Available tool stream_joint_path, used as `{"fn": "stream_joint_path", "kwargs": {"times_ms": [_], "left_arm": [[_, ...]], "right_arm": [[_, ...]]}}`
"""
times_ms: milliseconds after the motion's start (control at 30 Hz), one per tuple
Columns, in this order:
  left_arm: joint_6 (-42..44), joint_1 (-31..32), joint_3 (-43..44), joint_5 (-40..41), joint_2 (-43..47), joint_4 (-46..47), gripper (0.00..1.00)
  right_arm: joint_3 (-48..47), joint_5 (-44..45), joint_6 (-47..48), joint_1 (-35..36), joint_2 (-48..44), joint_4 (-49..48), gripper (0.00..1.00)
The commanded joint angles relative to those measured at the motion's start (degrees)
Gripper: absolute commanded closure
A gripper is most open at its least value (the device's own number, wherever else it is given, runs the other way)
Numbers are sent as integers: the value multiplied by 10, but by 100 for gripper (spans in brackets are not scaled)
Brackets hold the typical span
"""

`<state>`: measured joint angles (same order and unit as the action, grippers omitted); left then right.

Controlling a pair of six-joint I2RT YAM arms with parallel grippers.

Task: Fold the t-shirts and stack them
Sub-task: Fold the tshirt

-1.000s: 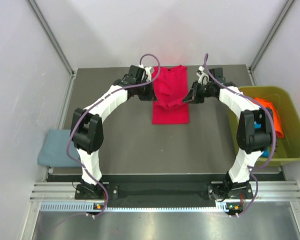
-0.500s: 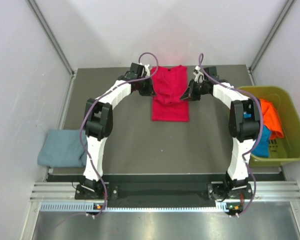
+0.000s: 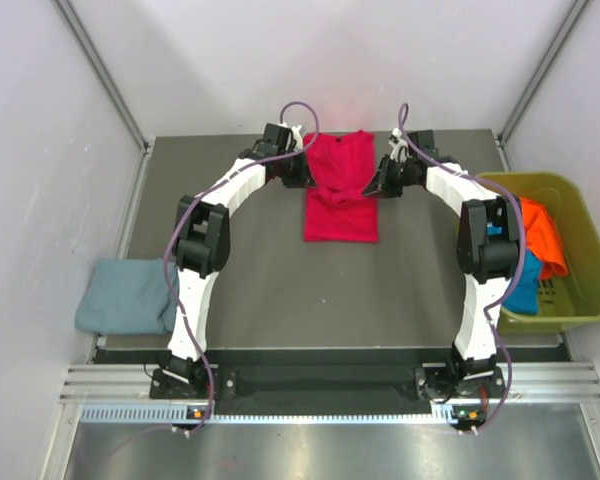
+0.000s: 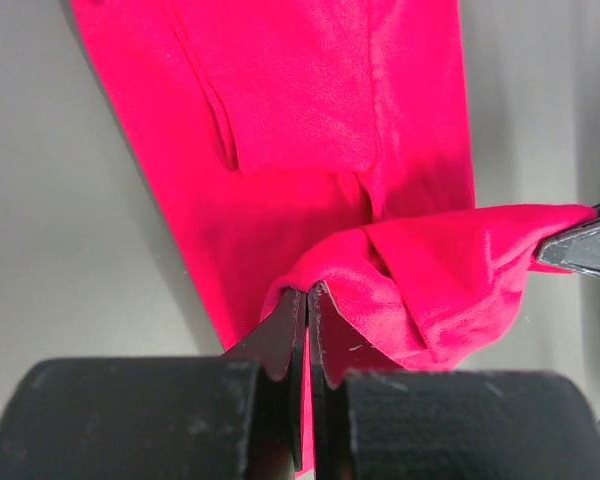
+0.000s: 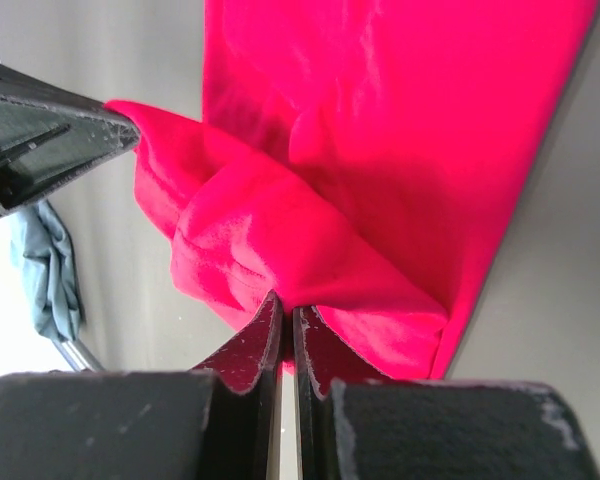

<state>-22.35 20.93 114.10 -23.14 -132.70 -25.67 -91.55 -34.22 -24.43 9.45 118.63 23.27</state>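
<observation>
Overhead view, left to right. The grey-blue t-shirt (image 3: 125,297) is lying folded beside the left edge of the desk (image 3: 250,290), well to the left of the left gripper (image 3: 302,172) and much nearer the arm bases than that gripper is.

The left gripper is reaching over the far part of the desk. In the left wrist view its jaws are pressing together on a pinch of cloth at the left edge of the crimson red t-shirt (image 3: 340,205).

The red t-shirt is stretching between the two grippers. Its lifted portion is hanging from their tips as a loose, doubled fold, and the rest is lying flat on the desk just below and on both the far and near sides of the grippers.

The right gripper (image 3: 377,183) is facing the left one from the opposite side of the shirt. In the right wrist view its jaws are likewise closing tightly on a bunched fold at the shirt's right edge.

Well to the right of the right gripper, and nearer the bases, the olive-green bin (image 3: 580,300) is sitting at the desk's right edge. It is holding the orange t-shirt (image 3: 542,235) and, beside it, the turquoise t-shirt (image 3: 525,290), both crumpled.
</observation>
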Motion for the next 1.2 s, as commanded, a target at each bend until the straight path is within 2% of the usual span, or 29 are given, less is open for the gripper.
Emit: {"fn": "stream_joint_path", "kwargs": {"times_ms": [0,367,400,433,467,500,533,600,733,933,1067,1167], "left_arm": [[-3,-3,19,-7,2,35,100],[19,-3,32,30,-29,38,100],[20,-3,34,34,-28,35,99],[20,-3,34,41,-25,36,86],[19,-3,33,50,-21,36,75],[21,-3,33,69,-16,36,69],[23,-3,34,77,-9,35,55],[34,-3,41,95,20,31,48],[34,-5,25,93,87,-1,43],[-3,-16,-133,11,205,-34,38],[-37,-16,-255,-23,235,-25,37],[-72,-15,-309,-42,244,-11,36]], "right_arm": [[-27,8,14,-13,-3,-24,100],[-28,44,33,-13,25,-25,100],[-35,44,35,-13,28,-26,92],[-40,44,39,-12,31,-26,84],[-43,46,45,-13,34,-27,77],[-52,47,49,-13,33,-26,65],[-56,49,54,-13,31,-25,61],[-59,66,66,-14,10,-14,52],[-29,56,67,-33,-47,3,49],[77,-2,51,-57,-120,41,50],[159,-28,35,-59,-144,40,49],[189,-43,25,-58,-138,36,50]]}}
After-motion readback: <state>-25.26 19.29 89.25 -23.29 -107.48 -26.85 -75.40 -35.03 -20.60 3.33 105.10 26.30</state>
